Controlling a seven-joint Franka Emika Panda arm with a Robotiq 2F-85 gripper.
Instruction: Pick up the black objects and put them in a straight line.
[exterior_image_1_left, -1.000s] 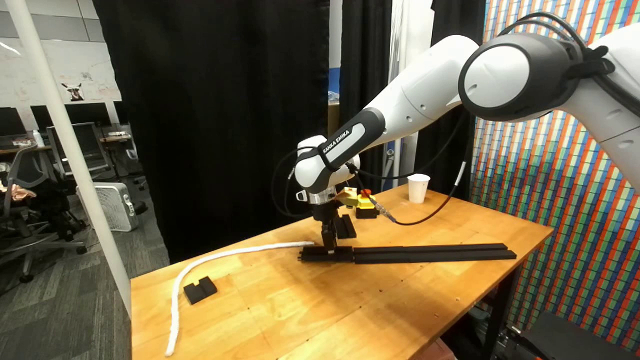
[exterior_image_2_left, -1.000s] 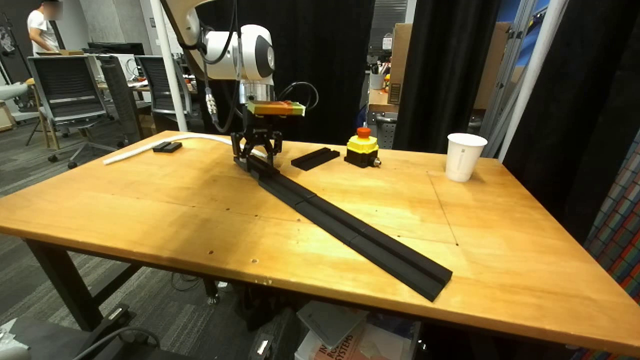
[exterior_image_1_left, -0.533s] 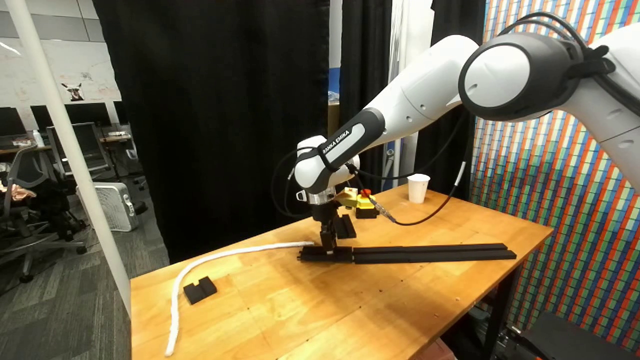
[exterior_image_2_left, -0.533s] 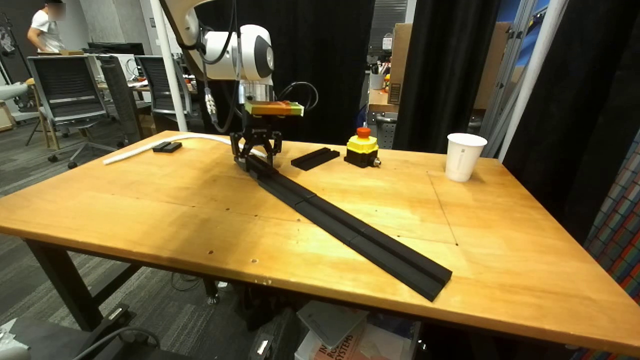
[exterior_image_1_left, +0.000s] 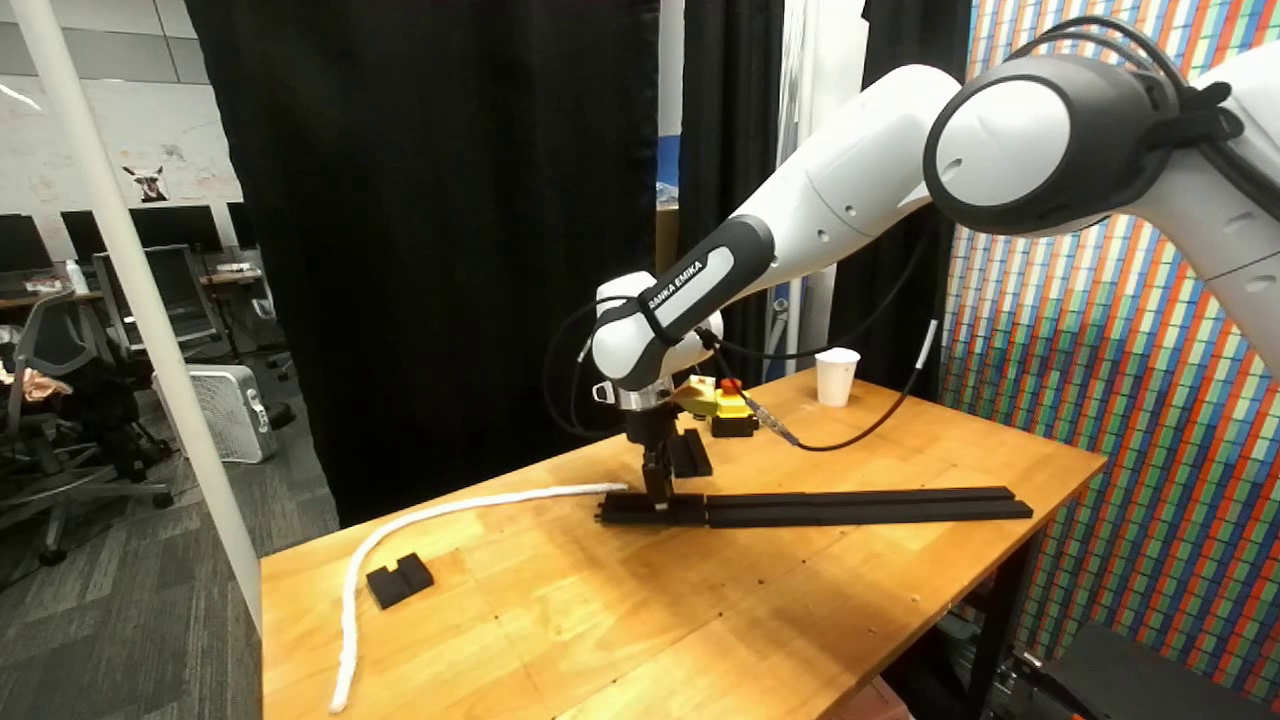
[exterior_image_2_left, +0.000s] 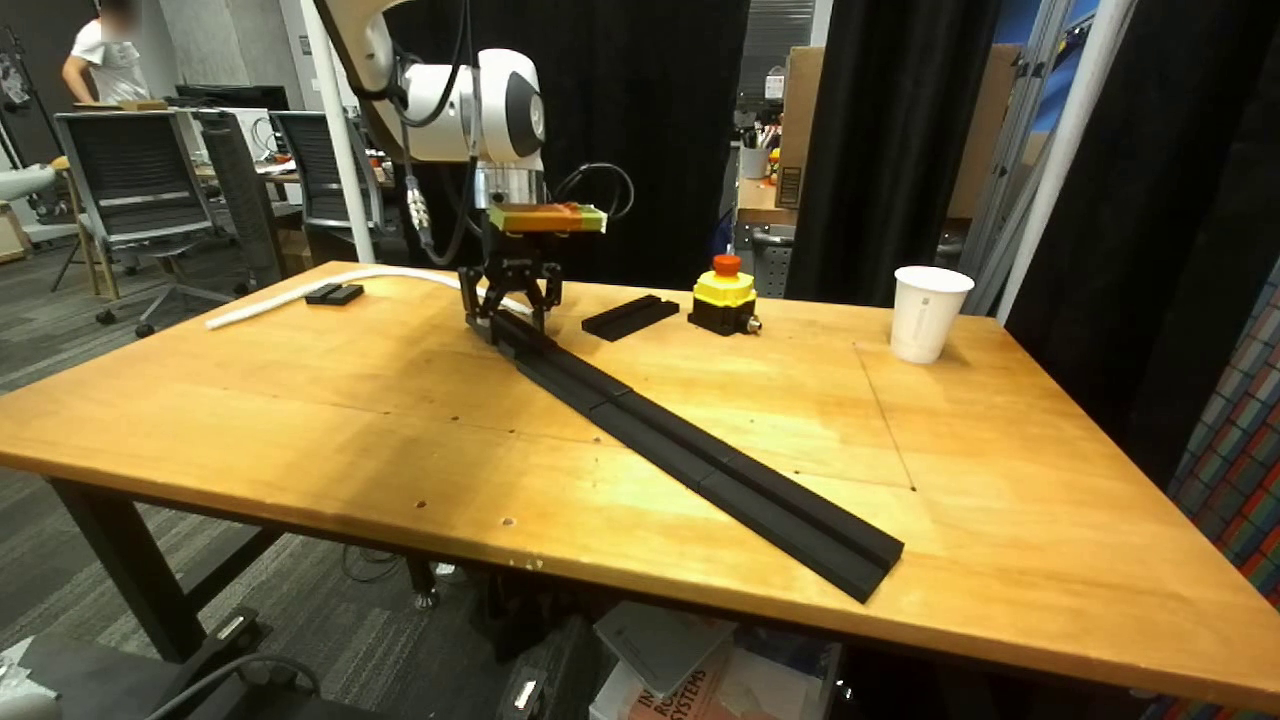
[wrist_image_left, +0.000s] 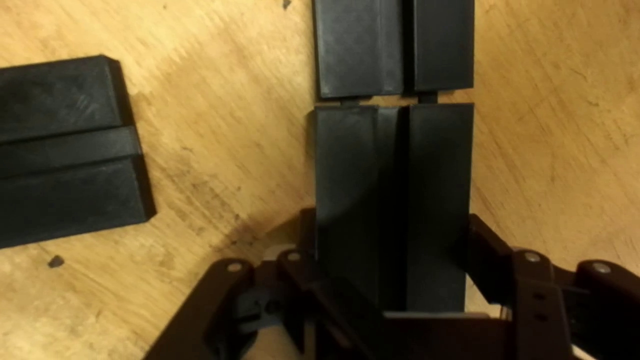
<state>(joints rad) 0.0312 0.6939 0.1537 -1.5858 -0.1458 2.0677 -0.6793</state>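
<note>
The wrist view showed a loose black bar (wrist_image_left: 65, 190), cut off by the frame, left of the black strip (wrist_image_left: 357, 50); then the gripper (wrist_image_left: 391, 237), clenched on the strip's end bar (wrist_image_left: 350, 165) and partly covering it. Only there did two tabs (wrist_image_left: 427, 98) show, bridging a gap in the strip. In an exterior view, a white rope (exterior_image_1_left: 349, 600) and a small block (exterior_image_1_left: 402, 584) lay left of the strip, and a paper cup (exterior_image_1_left: 836, 378) stood behind it.

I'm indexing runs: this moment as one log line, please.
gripper: clamped on end bar; gap to next bar: narrow; loose bar: lying apart
</note>
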